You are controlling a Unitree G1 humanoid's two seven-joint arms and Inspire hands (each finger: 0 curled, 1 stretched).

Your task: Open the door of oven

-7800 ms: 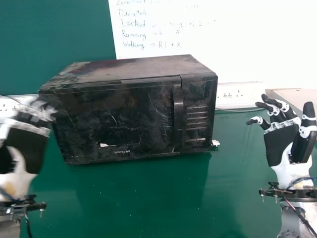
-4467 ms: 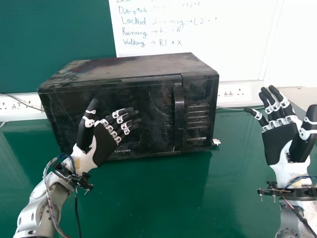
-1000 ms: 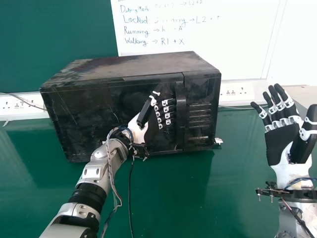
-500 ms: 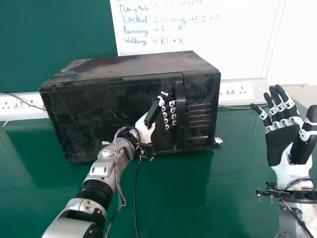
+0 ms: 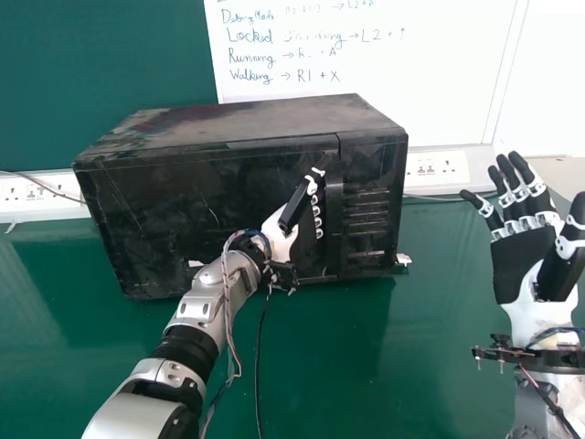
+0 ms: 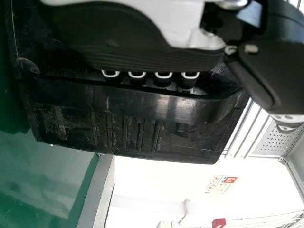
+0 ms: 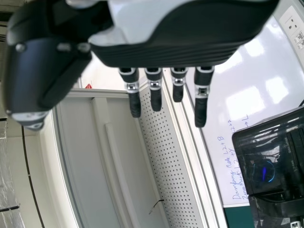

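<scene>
One oven tops green table, whiteboard behind; right hand released, left hand unclear.

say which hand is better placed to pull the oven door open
Left, I'd judge: the left hand is at the door, fingers right beside the handle, while the right hand hangs off to the oven's right.

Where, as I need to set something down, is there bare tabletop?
Green tabletop shows between the oven, left arm and right hand; another patch lies left of that arm, before the oven. It's crowded at the door handle, beside the left hand.
</scene>
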